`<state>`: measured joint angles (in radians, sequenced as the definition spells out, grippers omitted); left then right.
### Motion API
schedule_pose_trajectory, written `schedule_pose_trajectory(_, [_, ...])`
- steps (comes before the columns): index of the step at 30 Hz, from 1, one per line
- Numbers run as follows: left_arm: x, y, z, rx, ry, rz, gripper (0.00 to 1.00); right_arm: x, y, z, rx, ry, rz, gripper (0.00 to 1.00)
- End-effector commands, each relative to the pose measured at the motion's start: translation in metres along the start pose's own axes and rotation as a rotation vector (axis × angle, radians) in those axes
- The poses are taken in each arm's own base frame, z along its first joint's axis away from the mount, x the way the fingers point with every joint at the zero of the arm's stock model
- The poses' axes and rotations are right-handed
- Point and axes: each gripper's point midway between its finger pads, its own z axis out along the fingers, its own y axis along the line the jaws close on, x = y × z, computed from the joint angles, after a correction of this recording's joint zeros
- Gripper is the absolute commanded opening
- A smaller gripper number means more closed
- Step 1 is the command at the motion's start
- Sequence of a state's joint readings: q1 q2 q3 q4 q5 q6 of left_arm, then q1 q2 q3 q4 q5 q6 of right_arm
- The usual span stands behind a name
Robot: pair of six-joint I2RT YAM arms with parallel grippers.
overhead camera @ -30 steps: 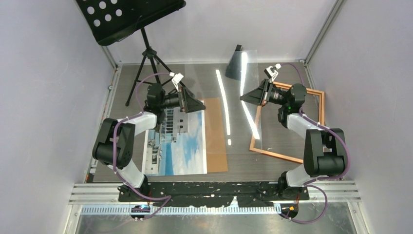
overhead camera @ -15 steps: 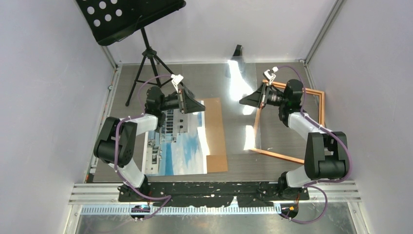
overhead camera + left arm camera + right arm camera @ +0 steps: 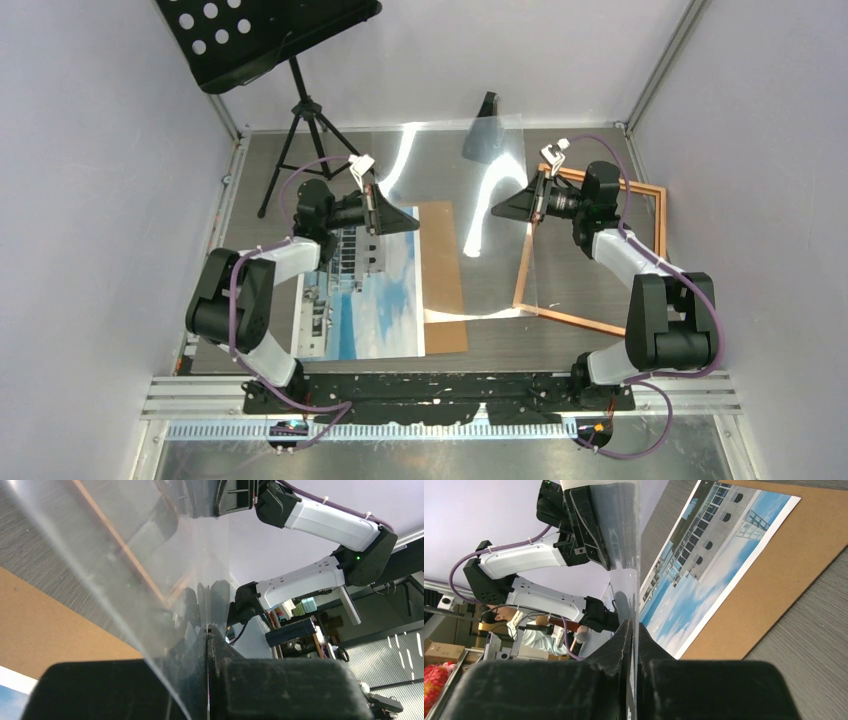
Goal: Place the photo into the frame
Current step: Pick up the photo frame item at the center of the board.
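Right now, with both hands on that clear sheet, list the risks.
The left hand and right hand pinch the clear rectangular sheet only at thin edges; it could slip or buckle. Its lower edge hangs near the building photo print and copper-orange wooden frame; it may drag them.

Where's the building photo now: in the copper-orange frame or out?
Out. The white-bordered building photo lies flat on the brown backing board, apart from the thin copper-orange rectangular frame to its right.
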<state>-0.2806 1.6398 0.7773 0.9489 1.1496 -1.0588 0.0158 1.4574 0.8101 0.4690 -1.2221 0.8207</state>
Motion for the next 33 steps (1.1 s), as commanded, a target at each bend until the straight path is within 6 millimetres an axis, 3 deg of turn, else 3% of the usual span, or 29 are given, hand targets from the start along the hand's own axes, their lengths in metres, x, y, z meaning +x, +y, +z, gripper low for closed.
schedule_pose_trajectory(1, [-0.004,-0.019,-0.003,0.0,-0.019,0.045,0.0,-0.016,0.014,-0.001,0.002,-0.035,-0.107,0.13])
schedule_pose_trajectory(8, [-0.002,-0.021,-0.005,-0.049,-0.027,0.005,0.0,-0.016,0.012,-0.001,0.017,-0.038,-0.099,0.36])
schedule_pose_trajectory(14, [-0.001,-0.017,-0.004,-0.099,-0.023,-0.013,0.0,-0.013,0.013,0.001,0.025,-0.029,-0.086,0.73])
schedule_pose_trajectory(16, [-0.002,-0.018,-0.004,-0.102,-0.029,-0.013,0.0,-0.012,0.01,0.001,0.038,-0.022,-0.082,0.79])
schedule_pose_trajectory(24, [0.006,-0.017,-0.008,-0.116,-0.031,-0.032,0.0,-0.008,-0.008,-0.008,0.167,-0.01,-0.118,0.94])
schedule_pose_trajectory(33, [0.012,-0.01,-0.016,-0.151,-0.05,-0.065,0.0,-0.017,-0.048,-0.065,0.455,-0.083,-0.097,0.99])
